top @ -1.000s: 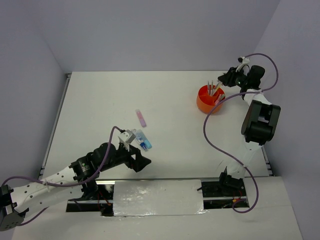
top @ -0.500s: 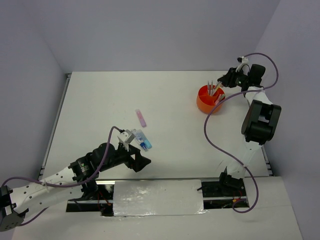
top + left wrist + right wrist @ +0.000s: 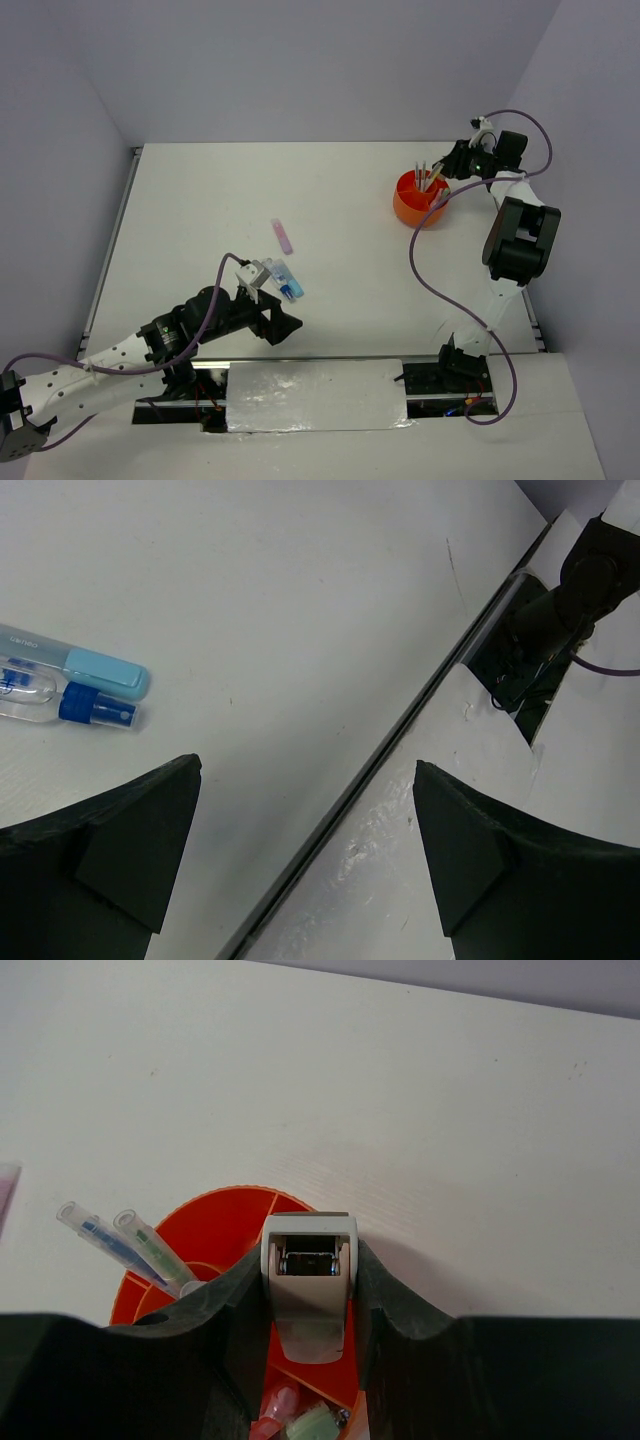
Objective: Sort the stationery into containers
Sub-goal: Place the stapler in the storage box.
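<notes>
Upper right of the overhead view: the right gripper (image 3: 310, 1260) is clenched on a grey-white boxy piece (image 3: 309, 1315), poised over the round orange organiser (image 3: 215, 1203), probably to line it up with a free compartment. Pens (image 3: 105, 1240) stand inside. Lower left, the left gripper (image 3: 307, 780) gapes wide and empty near 2 blue-and-clear pieces (image 3: 75, 685). 1 pink marker (image 3: 283, 235) lies mid-table, unsorted.

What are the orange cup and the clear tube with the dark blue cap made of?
Orange cup: likely moulded plastic, even bright colour, thin smooth dividers. Tube: probably clear plastic, its body is see-through; glass cannot be ruled out.
</notes>
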Robot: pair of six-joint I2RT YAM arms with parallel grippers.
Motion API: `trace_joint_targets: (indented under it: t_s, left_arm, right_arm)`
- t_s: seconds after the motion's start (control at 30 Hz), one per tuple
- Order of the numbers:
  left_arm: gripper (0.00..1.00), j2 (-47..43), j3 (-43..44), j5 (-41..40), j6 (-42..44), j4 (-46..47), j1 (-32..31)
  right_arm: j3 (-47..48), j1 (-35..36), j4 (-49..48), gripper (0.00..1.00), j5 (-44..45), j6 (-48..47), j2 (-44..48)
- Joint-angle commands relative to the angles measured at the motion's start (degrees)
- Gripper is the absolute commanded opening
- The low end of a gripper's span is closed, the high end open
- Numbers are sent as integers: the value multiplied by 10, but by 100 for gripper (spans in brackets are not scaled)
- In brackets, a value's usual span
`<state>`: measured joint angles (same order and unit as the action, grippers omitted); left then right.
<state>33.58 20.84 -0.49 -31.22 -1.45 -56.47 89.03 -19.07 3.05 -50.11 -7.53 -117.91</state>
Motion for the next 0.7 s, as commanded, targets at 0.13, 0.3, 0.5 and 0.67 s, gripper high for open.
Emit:
trace_joint_targets:
  t_s: [0.13,0.3,0.5,0.67]
  left_arm:
    - [99,-5,3,-13,19,16,-5]
    - [99,-4,3,-17,20,16,-6]
    - [99,-4,3,-21,22,16,-6]
    - [99,-4,1,-23,21,16,-6]
  right_arm:
    - [35,-4,16,26,-32,-25,-3]
    - [30,-4,18,33,-42,-34,1]
    - [20,-4,6,100,-51,-32,6]
    - [11,-4,-8,100,-50,-28,17]
